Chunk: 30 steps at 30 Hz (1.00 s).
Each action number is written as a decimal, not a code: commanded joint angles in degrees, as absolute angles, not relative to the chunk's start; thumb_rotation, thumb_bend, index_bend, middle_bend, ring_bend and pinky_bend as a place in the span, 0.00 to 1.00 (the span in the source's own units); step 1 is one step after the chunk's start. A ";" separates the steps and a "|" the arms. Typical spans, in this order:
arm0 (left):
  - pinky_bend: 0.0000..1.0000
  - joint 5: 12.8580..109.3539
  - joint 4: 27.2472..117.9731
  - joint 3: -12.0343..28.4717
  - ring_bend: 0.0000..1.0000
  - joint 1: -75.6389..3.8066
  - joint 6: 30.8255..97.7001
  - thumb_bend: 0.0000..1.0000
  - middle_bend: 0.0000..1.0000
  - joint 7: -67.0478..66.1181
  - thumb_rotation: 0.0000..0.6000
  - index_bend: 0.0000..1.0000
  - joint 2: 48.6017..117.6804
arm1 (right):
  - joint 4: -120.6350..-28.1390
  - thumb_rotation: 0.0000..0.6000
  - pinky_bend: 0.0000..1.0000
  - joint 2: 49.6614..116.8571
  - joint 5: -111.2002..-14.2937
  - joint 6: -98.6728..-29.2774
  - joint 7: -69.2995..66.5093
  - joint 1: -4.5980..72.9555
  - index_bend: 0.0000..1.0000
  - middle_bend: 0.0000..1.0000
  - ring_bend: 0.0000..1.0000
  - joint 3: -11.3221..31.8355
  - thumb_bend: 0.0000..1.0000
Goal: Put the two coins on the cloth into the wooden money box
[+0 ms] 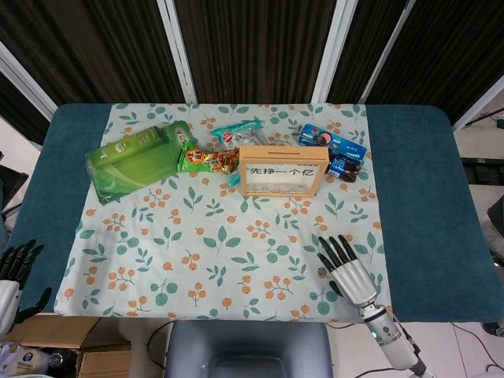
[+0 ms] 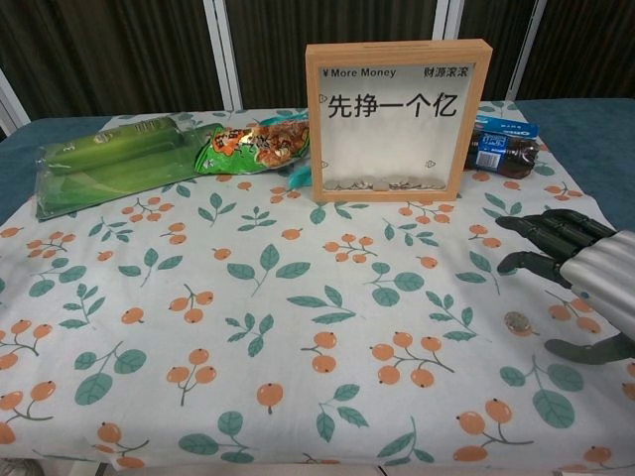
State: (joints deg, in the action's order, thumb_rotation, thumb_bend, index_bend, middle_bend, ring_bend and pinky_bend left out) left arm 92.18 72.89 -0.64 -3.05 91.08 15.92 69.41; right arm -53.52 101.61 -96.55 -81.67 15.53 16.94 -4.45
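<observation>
Right hand (image 1: 346,270) is hovering with fingers spread and holding nothing, just beside a coin (image 2: 516,320) lying on the cloth (image 1: 197,252), while the left hand (image 1: 12,272) is hanging released off the desk's (image 1: 425,197) edge. Well apart, the wooden money box (image 1: 282,169) is standing upright among snack packets (image 1: 209,160), a green bag (image 1: 134,157) and a dark bottle (image 2: 501,151).

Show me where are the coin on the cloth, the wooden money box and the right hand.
coin (image 2: 516,320), chest view, its face
wooden money box (image 2: 398,120), chest view, front pane
right hand (image 1: 349,272), head view, back of hand
</observation>
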 commanded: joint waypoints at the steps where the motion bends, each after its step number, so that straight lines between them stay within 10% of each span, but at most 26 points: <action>1: 0.03 92.20 72.86 -0.64 0.00 -3.06 91.10 0.37 0.00 15.95 1.00 0.00 69.43 | -53.49 1.00 0.00 101.72 -96.53 -81.41 15.49 16.97 0.42 0.04 0.00 -4.35 0.35; 30: 0.03 92.11 73.61 -0.54 0.00 -3.25 90.83 0.37 0.00 15.13 1.00 0.00 69.01 | -54.84 1.00 0.00 101.33 -96.43 -78.46 15.51 17.52 0.56 0.13 0.00 -4.03 0.50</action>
State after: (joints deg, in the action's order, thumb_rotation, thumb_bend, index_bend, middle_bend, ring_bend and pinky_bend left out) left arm 92.12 73.60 -0.54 -3.25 90.83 15.13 69.02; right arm -54.83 101.33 -96.43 -78.45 15.52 17.52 -4.02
